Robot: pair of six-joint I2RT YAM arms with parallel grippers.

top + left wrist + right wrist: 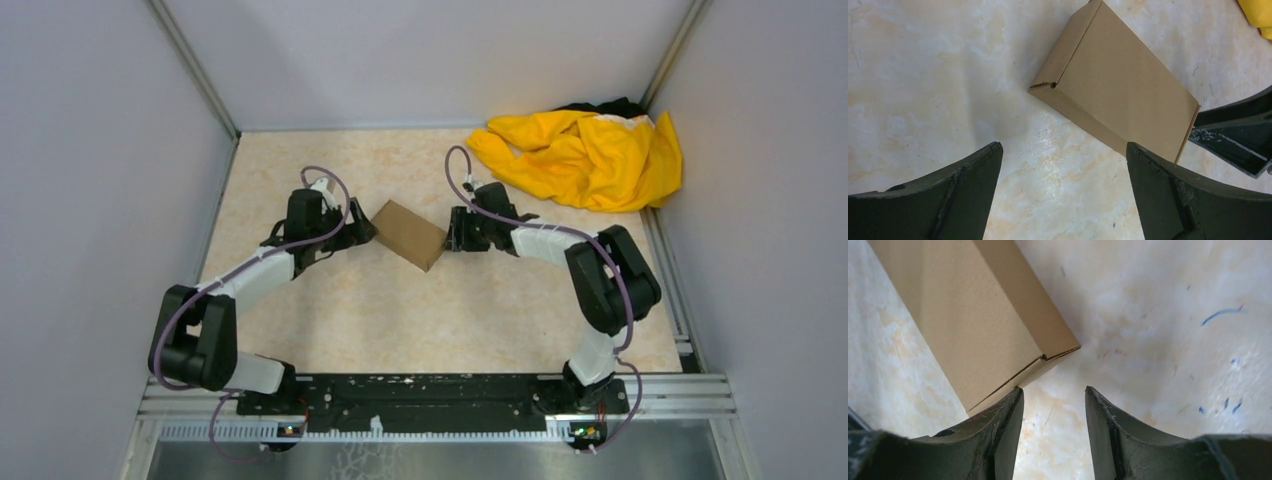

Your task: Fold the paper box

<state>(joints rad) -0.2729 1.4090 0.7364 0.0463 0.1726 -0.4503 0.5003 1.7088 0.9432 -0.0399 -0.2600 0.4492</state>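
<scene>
Your left gripper (1063, 145) sits just left of the paper box (410, 234), with its jaws spread wide and only bare table (400, 320) between them. The box is a closed brown carton lying flat and skewed, between your two grippers. Just right of the box, your right gripper (1054, 389) is narrower, about half spread, and empty. One fingertip (1008, 410) sits at the box's end edge; whether it touches is unclear. Beyond the box to the right lies a crumpled yellow cloth (585, 160).
</scene>
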